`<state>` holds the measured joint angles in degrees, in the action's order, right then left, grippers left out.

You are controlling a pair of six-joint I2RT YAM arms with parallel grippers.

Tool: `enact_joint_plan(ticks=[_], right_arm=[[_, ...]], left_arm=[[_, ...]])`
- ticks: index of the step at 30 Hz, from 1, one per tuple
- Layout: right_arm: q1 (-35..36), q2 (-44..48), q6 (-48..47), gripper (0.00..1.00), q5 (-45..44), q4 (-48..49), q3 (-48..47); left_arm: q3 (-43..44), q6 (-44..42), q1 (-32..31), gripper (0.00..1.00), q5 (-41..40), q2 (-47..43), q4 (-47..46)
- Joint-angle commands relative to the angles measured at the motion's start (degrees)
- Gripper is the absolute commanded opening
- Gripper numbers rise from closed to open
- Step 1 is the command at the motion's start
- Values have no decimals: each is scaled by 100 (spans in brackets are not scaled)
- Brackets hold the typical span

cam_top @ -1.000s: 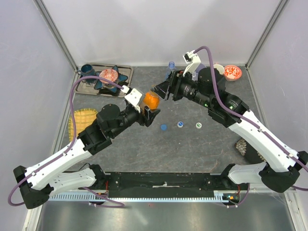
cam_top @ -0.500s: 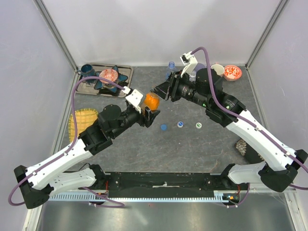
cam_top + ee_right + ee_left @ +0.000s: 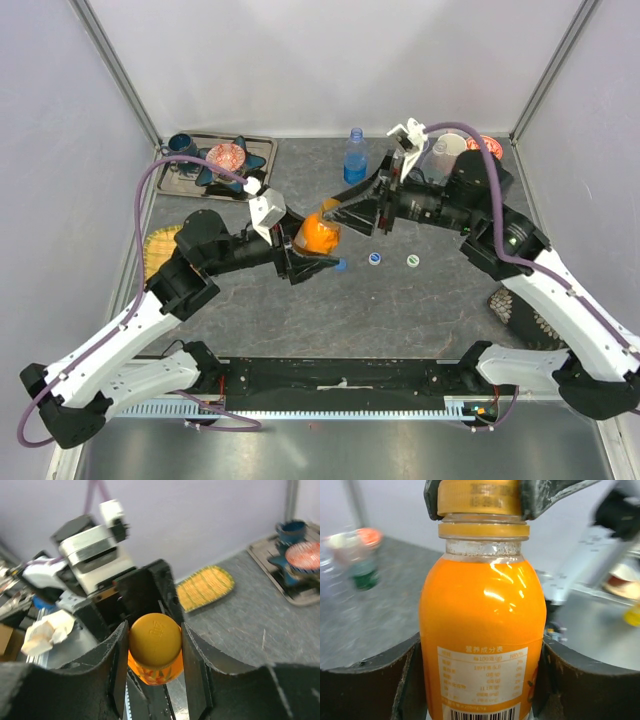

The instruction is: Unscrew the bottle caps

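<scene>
My left tool is clenched around the body of the orange bottle, holding it tilted at the centre of the overhead frame so that its cap faces my right tool. That tool grips the cap from both sides, ready to twist against the braced body.

Two arms, white link shells, black joints and bases: left arm, right arm. Purple cable runs along each. White camera block at wrist. Left end effector and right end effector: dark curved fingers, scuffed.
</scene>
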<state>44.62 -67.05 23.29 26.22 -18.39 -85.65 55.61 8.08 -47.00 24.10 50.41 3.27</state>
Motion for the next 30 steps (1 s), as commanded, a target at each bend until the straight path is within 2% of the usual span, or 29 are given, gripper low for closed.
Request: enact_joint_plan(ticks=[1,3,8,9,13,17,22,30], right_arm=[[82,86,-694,0,1578,204,74],[82,244,-711,0,2062,449,197],[82,482,-870,0,2791,766,461],[73,517,-887,0,2958,837,531],[82,500,-975,0,3293,890,645],[82,535,-1072,0,3267,881,760],[82,622,-1098,0,3355,899,690],[73,667,-1002,0,3408,899,707]], left_arm=[[424,1185,243,39,3292,205,-1485],[337,1862,367,39,3871,302,-2170],[169,3285,552,40,4577,767,-3665],[152,3436,552,40,4673,829,-4041],[151,3868,552,40,4789,1075,-4492],[151,3729,552,40,4797,1076,-4371],[178,3192,561,40,4841,1006,-3667],[54,2999,561,39,4745,962,-3440]])
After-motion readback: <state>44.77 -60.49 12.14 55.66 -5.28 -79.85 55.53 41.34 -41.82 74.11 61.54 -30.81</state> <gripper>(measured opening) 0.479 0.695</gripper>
